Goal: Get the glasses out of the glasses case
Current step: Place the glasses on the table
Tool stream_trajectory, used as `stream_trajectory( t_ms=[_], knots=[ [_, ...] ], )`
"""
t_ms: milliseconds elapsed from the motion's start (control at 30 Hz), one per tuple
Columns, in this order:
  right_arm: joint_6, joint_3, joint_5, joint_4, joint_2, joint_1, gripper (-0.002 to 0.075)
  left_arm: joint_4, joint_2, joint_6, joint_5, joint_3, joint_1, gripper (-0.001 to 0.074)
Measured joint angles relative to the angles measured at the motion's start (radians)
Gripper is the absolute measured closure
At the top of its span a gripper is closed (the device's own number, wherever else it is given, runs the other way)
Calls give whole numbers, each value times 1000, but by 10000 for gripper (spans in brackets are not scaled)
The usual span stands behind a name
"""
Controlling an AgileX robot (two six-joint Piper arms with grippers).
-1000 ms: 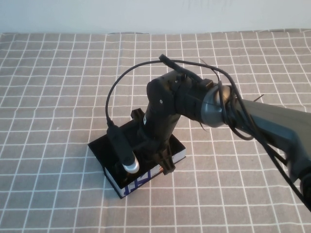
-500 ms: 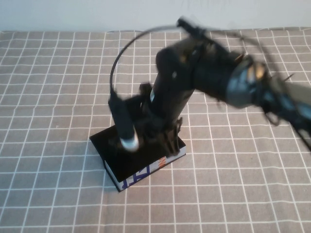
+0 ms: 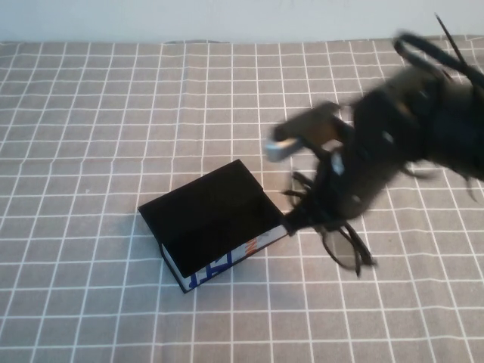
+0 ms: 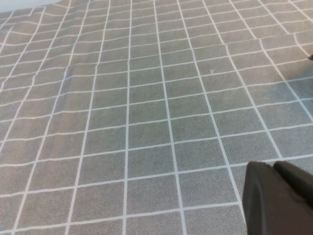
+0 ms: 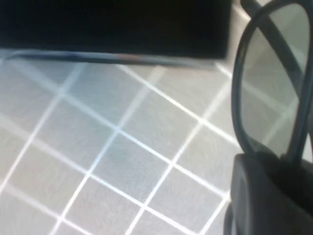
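The glasses case (image 3: 208,223) lies open in the middle of the checked cloth, black inside, with a white side printed in blue and red facing the front. Nothing shows inside it. My right gripper (image 3: 321,215) hangs just right of the case and is shut on the black glasses (image 3: 345,246), holding them above the cloth. In the right wrist view a clear lens (image 5: 274,93) in a black rim hangs in front of the right gripper (image 5: 288,169), with the case's edge (image 5: 117,29) beyond. My left gripper (image 4: 275,167) is shut and empty over bare cloth, out of the high view.
A grey cloth with a white grid (image 3: 91,151) covers the whole table. A pale wall runs along the far edge (image 3: 151,19). The right arm's cables (image 3: 423,53) loop above its wrist at the right.
My right gripper has risen out of the case and swung right with the glasses. The case now lies uncovered. The left arm has not moved.
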Motion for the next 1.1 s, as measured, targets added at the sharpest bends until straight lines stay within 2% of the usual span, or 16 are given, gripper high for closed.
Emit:
stream_trajectory(
  t_ms=[100,200,600,700,933,1100],
  knots=[
    [178,117,-75,25,-25,-44,666,0,0,0,0,0,0,739],
    [270,192,-138,45,-26,-82,666,0,0,0,0,0,0,739],
    [309,220,-195,126,51,-120,653,0,0,0,0,0,0,739],
    [309,220,-196,126,62,-123,603,0,0,0,0,0,0,739],
    [310,220,-171,115,62,-130,413,0,0,0,0,0,0,739],
    [313,221,-116,87,28,-132,382,0,0,0,0,0,0,739]
  ],
)
